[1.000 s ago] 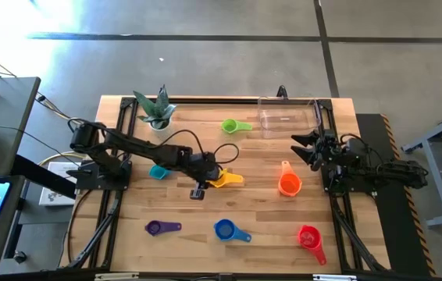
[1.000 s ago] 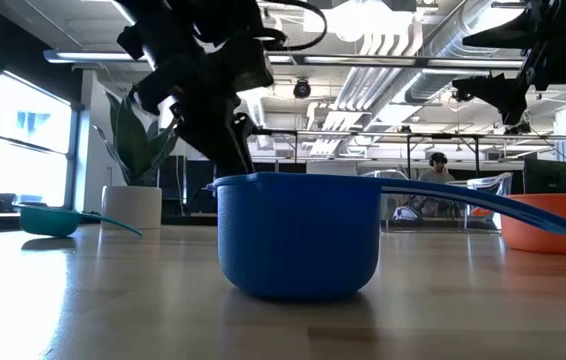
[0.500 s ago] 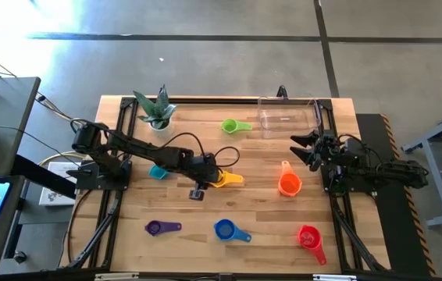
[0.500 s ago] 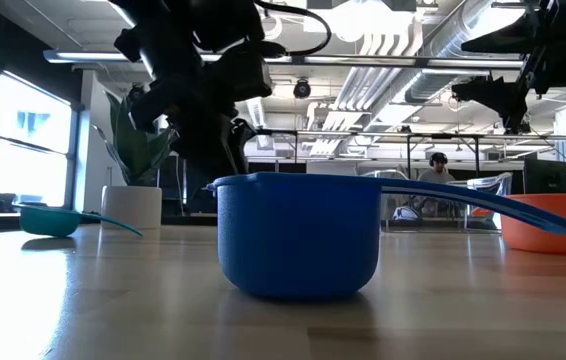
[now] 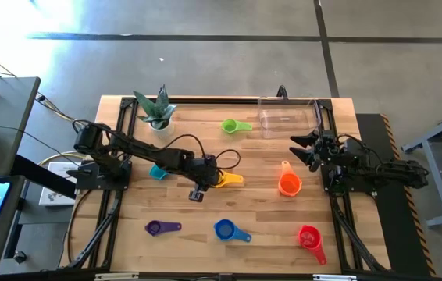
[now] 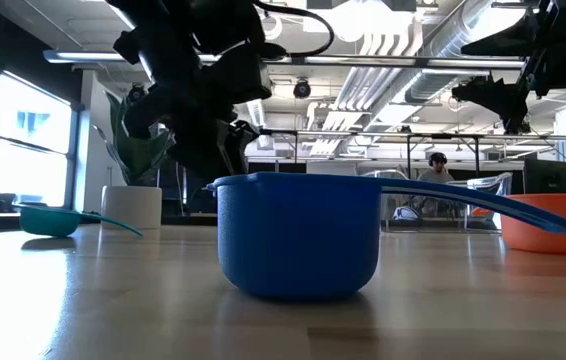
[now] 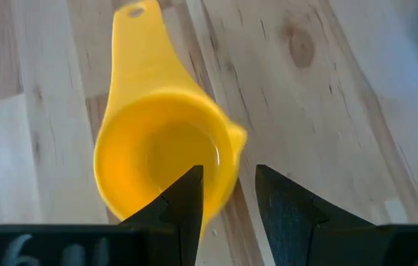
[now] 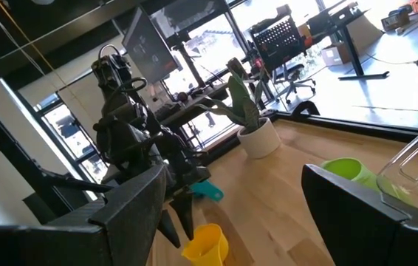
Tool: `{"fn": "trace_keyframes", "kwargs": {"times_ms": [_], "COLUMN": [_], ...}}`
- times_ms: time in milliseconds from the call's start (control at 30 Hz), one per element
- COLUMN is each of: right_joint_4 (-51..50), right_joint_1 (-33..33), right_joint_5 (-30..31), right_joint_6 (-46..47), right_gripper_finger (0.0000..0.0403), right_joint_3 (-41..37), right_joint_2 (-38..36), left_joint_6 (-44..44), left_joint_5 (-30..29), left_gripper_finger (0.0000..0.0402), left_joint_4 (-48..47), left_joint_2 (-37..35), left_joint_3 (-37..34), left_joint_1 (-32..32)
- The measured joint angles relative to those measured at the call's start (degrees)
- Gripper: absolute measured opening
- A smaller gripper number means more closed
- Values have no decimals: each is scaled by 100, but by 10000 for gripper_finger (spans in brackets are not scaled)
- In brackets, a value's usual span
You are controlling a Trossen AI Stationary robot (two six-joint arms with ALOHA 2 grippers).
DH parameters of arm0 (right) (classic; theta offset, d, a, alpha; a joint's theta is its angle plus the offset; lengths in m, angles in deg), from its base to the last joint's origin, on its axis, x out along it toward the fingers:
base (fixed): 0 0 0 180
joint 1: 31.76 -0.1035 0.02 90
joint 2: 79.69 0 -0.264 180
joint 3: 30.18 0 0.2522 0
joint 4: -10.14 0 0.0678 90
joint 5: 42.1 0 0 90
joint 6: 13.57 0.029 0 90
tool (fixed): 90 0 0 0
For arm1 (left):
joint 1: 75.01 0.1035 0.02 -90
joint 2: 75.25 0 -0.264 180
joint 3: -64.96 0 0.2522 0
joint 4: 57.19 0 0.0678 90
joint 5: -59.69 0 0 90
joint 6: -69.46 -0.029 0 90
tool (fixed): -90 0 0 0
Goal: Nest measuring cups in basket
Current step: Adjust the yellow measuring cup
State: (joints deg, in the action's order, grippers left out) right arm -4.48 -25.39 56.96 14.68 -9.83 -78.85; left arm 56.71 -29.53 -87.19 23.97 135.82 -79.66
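Nearest the front edge of the tabletop point(image 5: 127, 242): purple cup point(image 5: 155, 228) at left, blue cup point(image 5: 224, 229) in the middle, red cup point(image 5: 309, 236) at right, all lying apart and untouched

Mid-tabletop: left claw point(image 5: 205, 178) reaching in from the left, lowered over the yellow cup point(image 5: 225, 179). In the left wrist view, two dark fingers point(image 7: 185, 201) astride the cup's rim, one inside the bowl, the other just outside its wall; jaws parted and not yet clenched, nothing grasped as far as can be seen. Yellow cup resting flat on the wood, handle pointing away from the claw. Teal cup point(image 5: 157, 171) just in front of that arm's forearm. Orange cup point(image 5: 289, 183) to the right of centre

Right claw point(image 5: 303, 150) hanging above the tabletop at the right side, near the orange cup and just in front of the basket; jaws spread wide, empty

Far side: green cup point(image 5: 231, 126) beside the clear basket point(image 5: 313, 117), which sits at the far right corner with no cup visible inside. White pot with a plant point(image 5: 157, 115) at far left

Progress, judged from the layout: barely begun. All seven cups scattered singly, none nested, none in the basket. First pick seemingly under way on the yellow cup; closing, lifting, carrying and stacking all left to do
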Motion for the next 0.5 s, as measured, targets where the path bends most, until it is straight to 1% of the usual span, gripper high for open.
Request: {"fn": "trace_keyframes", "kwargs": {"times_ms": [500], "right_joint_4": [-28], "right_joint_1": [0], "right_joint_5": [2], "right_joint_6": [22], "right_gripper_finger": [309], "right_joint_3": [0], "right_joint_2": [0], "left_joint_6": [-86], "left_joint_5": [1], "left_gripper_finger": [110], "left_joint_4": [-7], "left_joint_2": [314], "left_joint_3": [9], "left_joint_1": [-4]}}
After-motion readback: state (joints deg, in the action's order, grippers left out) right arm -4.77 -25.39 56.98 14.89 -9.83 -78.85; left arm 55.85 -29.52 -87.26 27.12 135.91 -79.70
